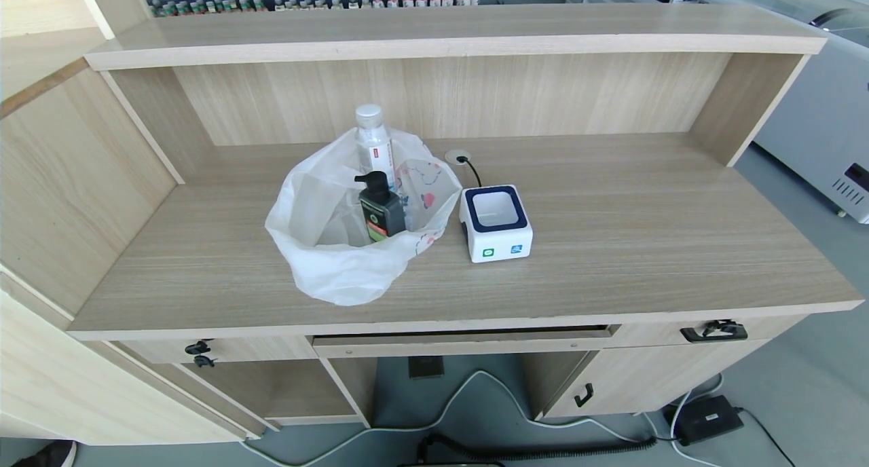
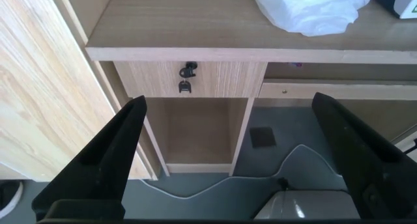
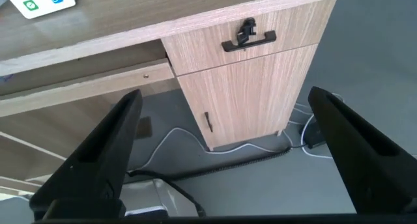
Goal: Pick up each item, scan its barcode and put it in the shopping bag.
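A dark pump bottle point(image 1: 381, 212) and a taller clear bottle point(image 1: 373, 144) with a white cap stand upright inside the thin white shopping bag point(image 1: 333, 270) on the counter point(image 1: 645, 236), the scanner point(image 1: 495, 224) just beside it. Both look rigid, smooth and fairly light, best gripped round the body below the pump or cap; the bag is limp film. The left gripper point(image 2: 228, 100) and right gripper point(image 3: 225, 92) hang splayed wide and empty higher than the counter's edge

The head camera looks down from above onto the whole pale wooden tabletop point(image 1: 611, 250). Each wrist camera sits low behind its pincer, facing the tabletop's front edge. Beyond the left pincer point(image 2: 225, 101) lies the crumpled white plastic bag point(image 2: 306, 12), and beyond the right pincer point(image 3: 225, 94) the black drawer handle point(image 3: 247, 36). The head view shares both.
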### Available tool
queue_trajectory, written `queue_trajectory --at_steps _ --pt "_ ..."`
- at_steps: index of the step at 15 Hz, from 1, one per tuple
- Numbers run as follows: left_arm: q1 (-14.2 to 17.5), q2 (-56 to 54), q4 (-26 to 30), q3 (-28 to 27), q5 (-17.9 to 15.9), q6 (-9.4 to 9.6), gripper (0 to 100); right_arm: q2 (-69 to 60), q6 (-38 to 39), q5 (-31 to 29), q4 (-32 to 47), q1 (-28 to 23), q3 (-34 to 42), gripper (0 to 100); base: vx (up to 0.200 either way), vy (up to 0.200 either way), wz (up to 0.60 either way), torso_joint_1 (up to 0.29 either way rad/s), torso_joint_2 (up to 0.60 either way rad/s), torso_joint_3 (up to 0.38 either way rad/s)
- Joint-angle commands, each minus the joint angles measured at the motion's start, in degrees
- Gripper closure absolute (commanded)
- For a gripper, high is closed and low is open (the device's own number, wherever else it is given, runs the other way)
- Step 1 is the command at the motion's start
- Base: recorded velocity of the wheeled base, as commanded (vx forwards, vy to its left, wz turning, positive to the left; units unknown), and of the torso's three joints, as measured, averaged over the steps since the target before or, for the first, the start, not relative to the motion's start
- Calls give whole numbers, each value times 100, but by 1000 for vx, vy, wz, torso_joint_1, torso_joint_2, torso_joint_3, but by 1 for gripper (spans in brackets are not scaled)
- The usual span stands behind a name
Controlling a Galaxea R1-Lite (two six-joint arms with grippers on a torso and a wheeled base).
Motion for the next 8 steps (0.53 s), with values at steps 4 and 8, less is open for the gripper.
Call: queue_trajectory --at_steps 4,8 --pt "0 -2 -6 1 1 -2 0 13 20 -8 4 -4 2 0 0 0 0 0 0 0" --pt "0 -2 -6 1 1 -2 0 13 -24 9 21 -4 2 0 0 0 0 0 0 0"
